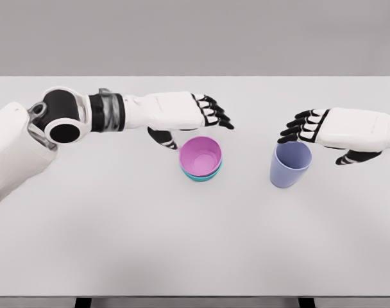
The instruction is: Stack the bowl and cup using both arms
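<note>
A pink bowl (pixel 201 154) sits nested in a teal bowl (pixel 202 174) near the middle of the white table (pixel 118 244). To its right stands an upright lavender cup (pixel 290 164). My left hand (pixel 201 125) hovers just above and behind the bowls, fingers spread and thumb hanging down, holding nothing. My right hand (pixel 313 138) hangs over the cup's far right rim, fingers extended leftward above its opening, thumb low on the right, apart from the cup wall.
The table's far edge runs along the top, its near edge along the bottom. My left arm (pixel 67 119) stretches across the table's left half.
</note>
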`<state>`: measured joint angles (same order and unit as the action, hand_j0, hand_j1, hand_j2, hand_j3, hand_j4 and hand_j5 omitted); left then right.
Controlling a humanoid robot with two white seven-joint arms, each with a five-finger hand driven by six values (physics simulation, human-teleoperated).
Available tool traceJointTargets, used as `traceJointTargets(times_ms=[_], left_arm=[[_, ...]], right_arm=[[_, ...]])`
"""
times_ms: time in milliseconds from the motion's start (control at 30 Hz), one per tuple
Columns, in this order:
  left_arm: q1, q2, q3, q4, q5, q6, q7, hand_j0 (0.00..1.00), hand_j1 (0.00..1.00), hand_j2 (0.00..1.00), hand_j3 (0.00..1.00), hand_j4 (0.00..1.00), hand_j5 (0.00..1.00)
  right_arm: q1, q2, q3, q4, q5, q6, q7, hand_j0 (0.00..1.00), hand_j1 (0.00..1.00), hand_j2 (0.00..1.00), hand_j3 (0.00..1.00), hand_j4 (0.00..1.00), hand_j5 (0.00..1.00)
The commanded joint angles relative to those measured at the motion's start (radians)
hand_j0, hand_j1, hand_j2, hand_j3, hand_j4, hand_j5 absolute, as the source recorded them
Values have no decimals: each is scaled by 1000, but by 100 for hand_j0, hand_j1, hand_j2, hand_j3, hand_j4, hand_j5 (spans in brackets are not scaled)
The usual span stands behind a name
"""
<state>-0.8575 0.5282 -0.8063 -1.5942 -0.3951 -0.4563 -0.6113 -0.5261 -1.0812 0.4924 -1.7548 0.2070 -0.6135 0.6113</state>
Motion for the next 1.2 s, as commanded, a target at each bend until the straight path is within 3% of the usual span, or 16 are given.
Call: traceJointTargets(times_ms=[0,67,133,233,300,367,533,1167], left_arm=[[2,70,108,-33,65,-155,0,100,100,100,100,100,100],[34,153,212,-32,172,-155,0,100,100,100,100,100,100],[103,255,294,-26,316,-155,0,100,100,100,100,100,100],[236,496,317,-9,697,-155,0,100,100,100,100,100,100],[288,523,318,52,821,-155,0,100,100,100,100,100,100],[321,520,317,126,822,-155,0,100,100,100,100,100,100],[442,498,322,200,818,-155,0,100,100,100,100,100,100],[446,469,328,226,818,-155,0,100,100,100,100,100,100]], right_arm=[[-5,21,41,0,18,3,0,100,100,100,100,100,100],[-32,53,83,1,54,3,0,100,100,100,100,100,100],[-46,58,84,1,54,3,0,100,100,100,100,100,100],[-46,63,91,5,57,3,0,100,100,100,100,100,100],[-48,64,92,11,63,3,0,100,100,100,100,100,100],[-49,73,92,27,71,3,0,100,100,100,100,100,100],[-55,86,117,67,92,3,0,100,100,100,100,100,100],[-107,144,192,144,130,3,0,100,100,100,100,100,100]])
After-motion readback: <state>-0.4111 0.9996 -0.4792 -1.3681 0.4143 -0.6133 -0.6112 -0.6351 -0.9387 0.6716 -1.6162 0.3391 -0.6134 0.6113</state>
